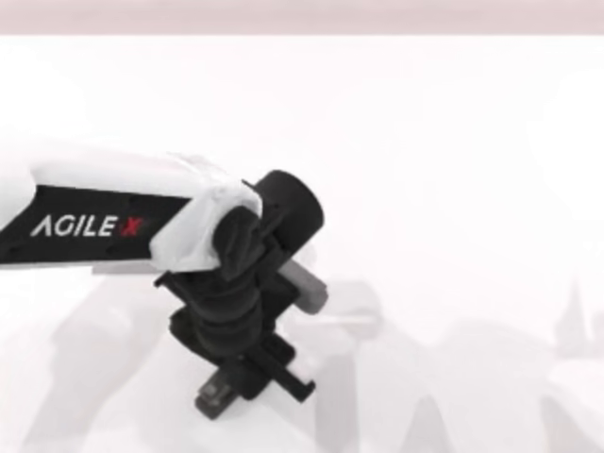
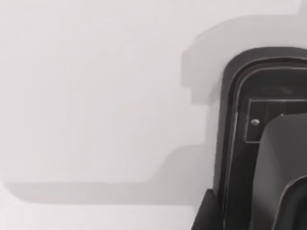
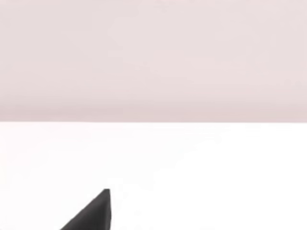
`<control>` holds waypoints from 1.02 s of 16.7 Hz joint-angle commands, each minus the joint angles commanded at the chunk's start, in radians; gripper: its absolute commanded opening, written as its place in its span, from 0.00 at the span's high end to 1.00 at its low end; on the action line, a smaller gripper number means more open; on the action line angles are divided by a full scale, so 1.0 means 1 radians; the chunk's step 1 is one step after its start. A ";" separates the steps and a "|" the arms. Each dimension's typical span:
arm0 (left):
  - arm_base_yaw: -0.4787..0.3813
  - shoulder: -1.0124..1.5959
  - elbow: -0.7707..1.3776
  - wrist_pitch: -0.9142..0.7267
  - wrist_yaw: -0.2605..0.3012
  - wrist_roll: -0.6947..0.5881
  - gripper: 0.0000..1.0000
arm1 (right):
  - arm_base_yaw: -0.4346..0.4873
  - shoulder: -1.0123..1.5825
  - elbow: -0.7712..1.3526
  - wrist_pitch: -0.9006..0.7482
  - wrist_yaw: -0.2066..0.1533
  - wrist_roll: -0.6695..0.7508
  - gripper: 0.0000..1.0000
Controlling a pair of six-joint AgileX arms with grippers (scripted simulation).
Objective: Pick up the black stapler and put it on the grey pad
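Left arm: reaches in from the table's left toward the middle, wrist bent down.
Left gripper (image 1: pixel 253 389): low over the table (image 1: pixel 453 142), near the front edge; I cannot tell how wide it stands or whether it holds anything.
Black stapler (image 2: pixel 240 143): right under that gripper, only 1 rounded end showing in the left wrist view.
Step in hand: likely the grasp; centre across the stapler's narrow width, close squarely, then lift straight.
Grey pad: not visible in any view, so the carry direction is unknown.
Surroundings: pale shadows (image 1: pixel 94 359) only; nothing blocks the way.
Right arm: outside the top view; its wrist view shows 1 dark wedge (image 3: pixel 93 215).
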 joint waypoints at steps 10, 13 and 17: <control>0.002 -0.014 0.035 -0.041 0.000 -0.002 1.00 | 0.000 0.000 0.000 0.000 0.000 0.000 0.00; 0.008 -0.055 0.116 -0.176 0.000 -0.006 1.00 | 0.000 0.000 0.000 0.000 0.000 0.000 0.00; 0.013 -0.121 0.226 -0.359 0.000 -0.005 1.00 | 0.000 0.000 0.000 0.000 0.000 0.000 0.00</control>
